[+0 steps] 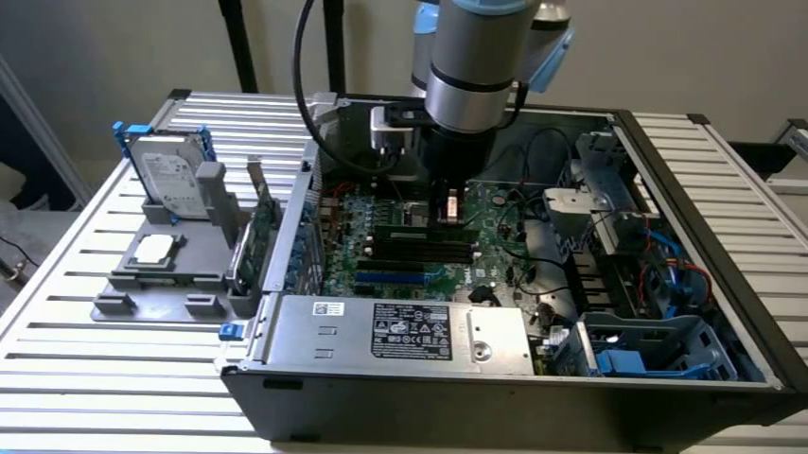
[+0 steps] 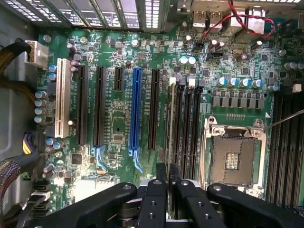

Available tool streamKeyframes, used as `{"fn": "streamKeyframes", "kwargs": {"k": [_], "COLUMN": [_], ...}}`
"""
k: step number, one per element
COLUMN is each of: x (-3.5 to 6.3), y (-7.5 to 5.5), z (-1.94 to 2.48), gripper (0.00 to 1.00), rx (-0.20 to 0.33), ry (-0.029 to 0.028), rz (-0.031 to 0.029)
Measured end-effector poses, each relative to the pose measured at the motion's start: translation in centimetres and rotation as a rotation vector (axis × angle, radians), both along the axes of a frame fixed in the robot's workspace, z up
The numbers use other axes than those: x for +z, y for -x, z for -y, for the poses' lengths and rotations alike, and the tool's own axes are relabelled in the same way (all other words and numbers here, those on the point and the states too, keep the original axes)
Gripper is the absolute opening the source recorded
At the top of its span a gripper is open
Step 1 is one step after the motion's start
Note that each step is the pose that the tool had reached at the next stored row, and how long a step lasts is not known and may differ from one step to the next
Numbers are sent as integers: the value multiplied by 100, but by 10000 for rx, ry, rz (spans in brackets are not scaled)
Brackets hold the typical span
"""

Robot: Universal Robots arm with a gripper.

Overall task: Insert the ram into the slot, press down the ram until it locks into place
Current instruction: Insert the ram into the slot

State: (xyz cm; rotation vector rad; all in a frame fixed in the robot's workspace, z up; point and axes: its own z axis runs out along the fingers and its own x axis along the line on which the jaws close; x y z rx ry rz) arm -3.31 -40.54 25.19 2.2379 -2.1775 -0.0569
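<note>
Gripper [image 2: 168, 173]: pinched on ram [image 2: 170, 118], mid exterior frame
Ram handling: likely light, stiff, fragile; hold by top edge

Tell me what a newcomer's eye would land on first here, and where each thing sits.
The grey robot arm reaching down into the open computer case on the slatted table dominates the exterior view. In the wrist view, the gripper pinches the ram edge-on over the black memory slots. These sit between the bright blue slot and the silver processor socket.
</note>
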Motion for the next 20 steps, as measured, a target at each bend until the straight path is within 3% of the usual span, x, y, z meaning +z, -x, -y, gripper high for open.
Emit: {"fn": "streamKeyframes", "kwargs": {"k": [9, 13, 20], "x": [-155, -172, -205], "y": [4, 2, 2], "z": [-20, -46, -46], "gripper": [14, 14, 14], "rx": [-15, -23, -25], "ry": [1, -1, 12], "rz": [-16, -16, -17]}}
